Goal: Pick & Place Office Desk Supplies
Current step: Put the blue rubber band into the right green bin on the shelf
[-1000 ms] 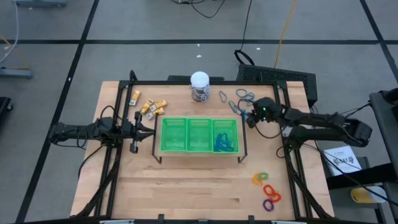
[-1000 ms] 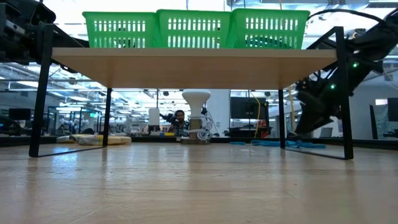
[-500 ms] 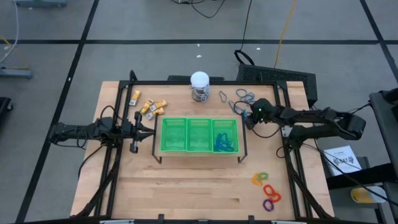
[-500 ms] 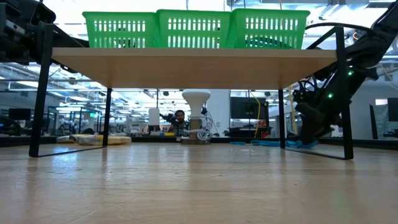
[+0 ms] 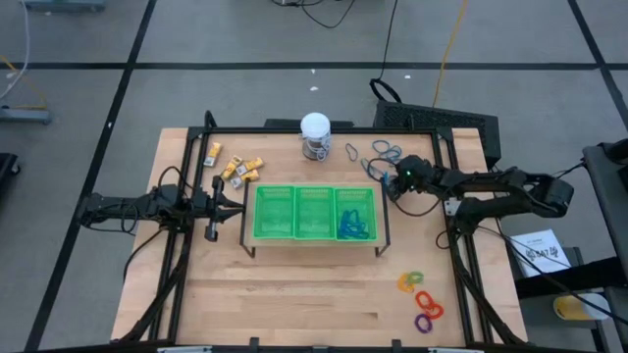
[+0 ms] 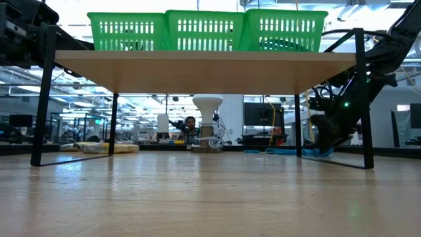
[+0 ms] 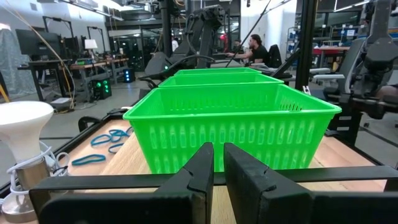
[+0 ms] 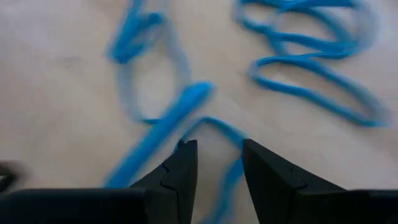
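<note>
Blue loops on the table just behind the green tray, right gripper lowered onto them with fingers parted around a strand, left gripper nearly closed, empty, left of the tray

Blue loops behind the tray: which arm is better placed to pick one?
Right. The right gripper is open, directly over the blue loops; the left gripper waits across the green tray.
</note>
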